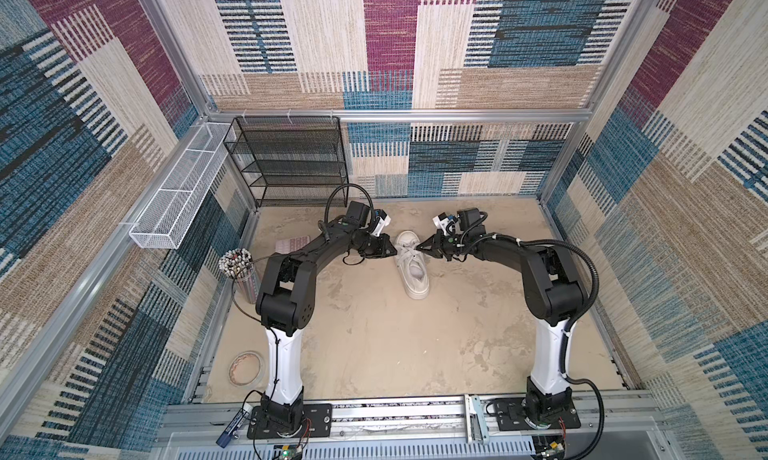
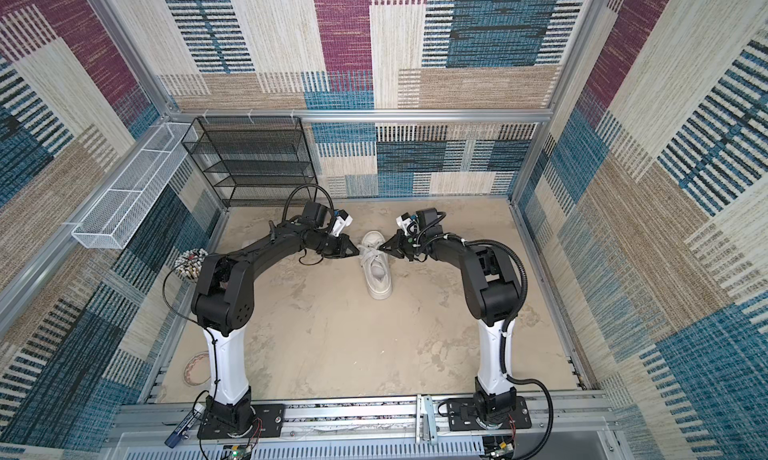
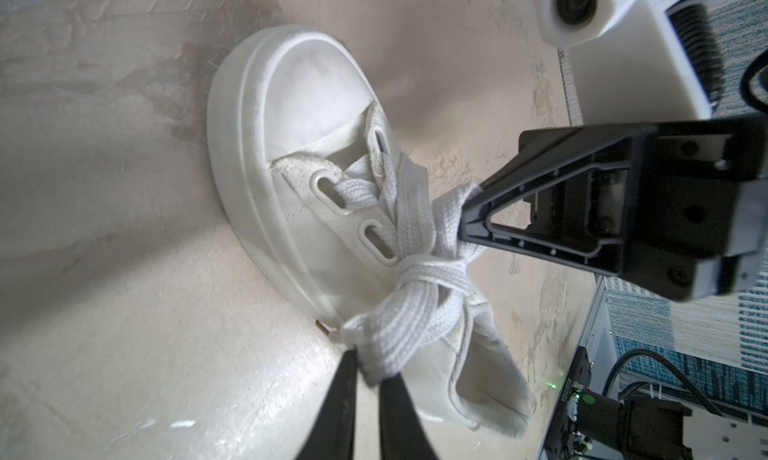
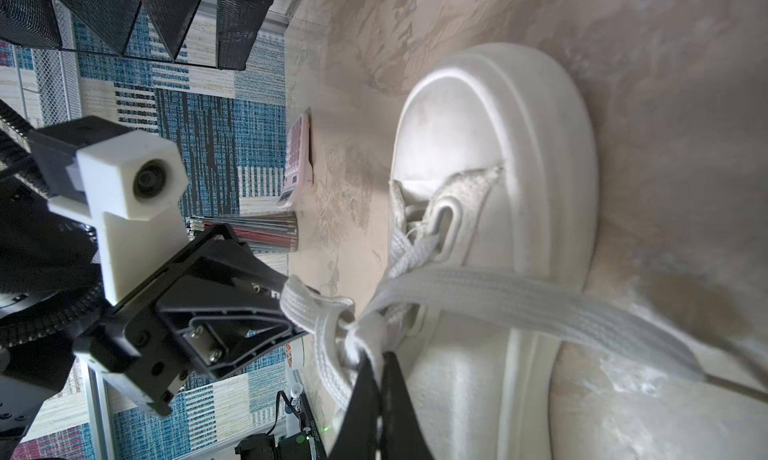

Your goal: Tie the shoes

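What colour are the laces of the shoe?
White; the flat woven laces show best in the left wrist view.

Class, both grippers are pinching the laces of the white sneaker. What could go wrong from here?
1. The left gripper grips the lace only by a loop of the bow, so it may slip out under tension.
2. Nothing pins the sneaker; an uneven pull from the right gripper could drag or tip it.
3. Overpulling might draw a loop through the knot and undo it.
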Robot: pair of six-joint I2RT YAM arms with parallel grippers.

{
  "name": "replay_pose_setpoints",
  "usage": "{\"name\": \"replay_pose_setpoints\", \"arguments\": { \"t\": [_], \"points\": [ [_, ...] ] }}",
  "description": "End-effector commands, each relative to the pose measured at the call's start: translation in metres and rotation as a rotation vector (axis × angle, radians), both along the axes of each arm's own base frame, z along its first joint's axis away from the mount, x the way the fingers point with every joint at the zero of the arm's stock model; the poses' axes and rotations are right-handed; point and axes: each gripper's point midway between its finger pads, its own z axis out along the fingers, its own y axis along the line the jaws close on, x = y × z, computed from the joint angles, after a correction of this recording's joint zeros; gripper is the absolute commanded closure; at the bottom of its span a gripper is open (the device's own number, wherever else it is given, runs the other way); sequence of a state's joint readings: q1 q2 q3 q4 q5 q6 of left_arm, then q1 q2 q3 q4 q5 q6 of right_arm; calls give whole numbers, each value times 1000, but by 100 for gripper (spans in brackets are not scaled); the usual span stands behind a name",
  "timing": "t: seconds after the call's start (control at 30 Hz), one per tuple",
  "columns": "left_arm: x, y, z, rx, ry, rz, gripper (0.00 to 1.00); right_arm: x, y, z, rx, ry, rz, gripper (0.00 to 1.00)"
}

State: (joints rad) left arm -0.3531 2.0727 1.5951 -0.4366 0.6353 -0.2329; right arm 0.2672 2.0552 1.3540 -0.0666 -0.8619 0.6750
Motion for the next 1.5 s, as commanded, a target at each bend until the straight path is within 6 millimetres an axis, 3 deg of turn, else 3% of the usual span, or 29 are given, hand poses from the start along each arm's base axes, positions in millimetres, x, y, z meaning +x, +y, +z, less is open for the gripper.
{"name": "replay_pose_setpoints", "arguments": {
  "t": [0.0, 0.17, 0.43, 0.47, 0.5, 0.53, 0.6, 0.73, 1.0, 1.3, 1.47],
  "points": [
    [3, 0, 5, -10, -7, 0, 100, 0, -2, 7, -1, -32, -6, 94],
    [3, 2, 6, 0, -17, 7, 100, -3, -4, 10, -9, -35, -11, 95],
    [15, 24, 6, 67, -60, 110, 100, -9, -7, 8, -14, -30, -29, 97],
    [15, 24, 7, 59, -61, 108, 100, -10, -7, 8, -8, -29, -25, 95],
    [15, 22, 8, 50, -62, 102, 100, -11, -5, 8, -2, -26, -14, 89],
    [15, 20, 9, 42, -59, 94, 100, -10, -5, 7, -6, -25, -16, 76],
    [13, 17, 8, 31, -50, 83, 100, -8, -7, 10, -13, -39, -26, 66],
    [9, 12, 8, 1, -32, 57, 100, 0, -13, 13, -23, -52, -44, 61],
    [8, 13, 8, 5, -34, 53, 100, 17, -12, 9, -73, -73, -26, 61],
    [9, 12, 6, 5, -27, 54, 100, 11, 0, 3, -40, -52, 21, 62],
    [9, 13, 5, 10, -26, 55, 100, 8, 2, 0, -42, -48, 21, 76]
  ]
}}
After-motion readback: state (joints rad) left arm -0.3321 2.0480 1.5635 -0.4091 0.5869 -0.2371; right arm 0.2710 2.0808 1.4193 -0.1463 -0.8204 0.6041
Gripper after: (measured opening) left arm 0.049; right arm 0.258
